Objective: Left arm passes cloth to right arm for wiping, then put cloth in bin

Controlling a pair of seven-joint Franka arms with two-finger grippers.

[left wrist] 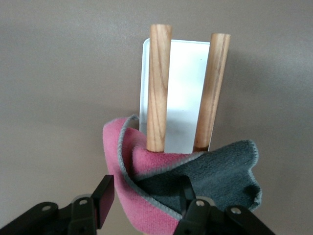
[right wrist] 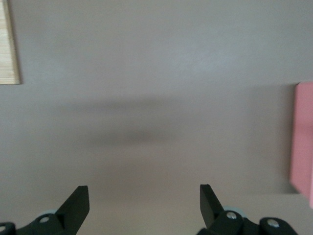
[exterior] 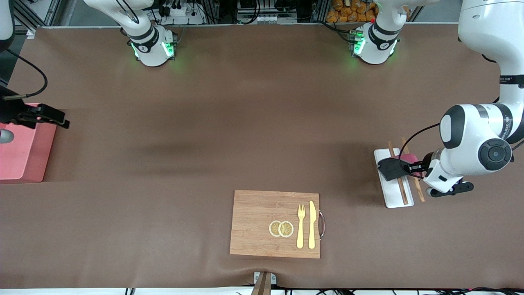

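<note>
The cloth [left wrist: 168, 183] is a small soft rag, pink on one face and dark grey on the other, bunched over the middle of a white tray [exterior: 394, 180] and draped across two wooden sticks [left wrist: 159, 88] that lie along the tray. It looks light and limp, so it will likely sag and unfold once lifted; its napped fabric should give the fingers good purchase. A pinch on the thick bunched fold, where pink and grey meet, seems the safest hold, taking care not to catch a stick with it.

The left gripper [left wrist: 146, 200] is down at the cloth with its fingers set on either side of that fold; the jaws are partly drawn in, and I cannot tell whether they are gripping yet. The tray sits well in from the desk's edge on the left arm's side.

The right gripper [exterior: 55, 116] waits with its jaws wide and empty, above bare desk beside the pink bin [exterior: 24, 159] at the desk's edge at the right arm's end. A wooden cutting board [exterior: 262, 223] with a fork, a knife and two fruit slices lies by the desk edge nearest the front camera.
</note>
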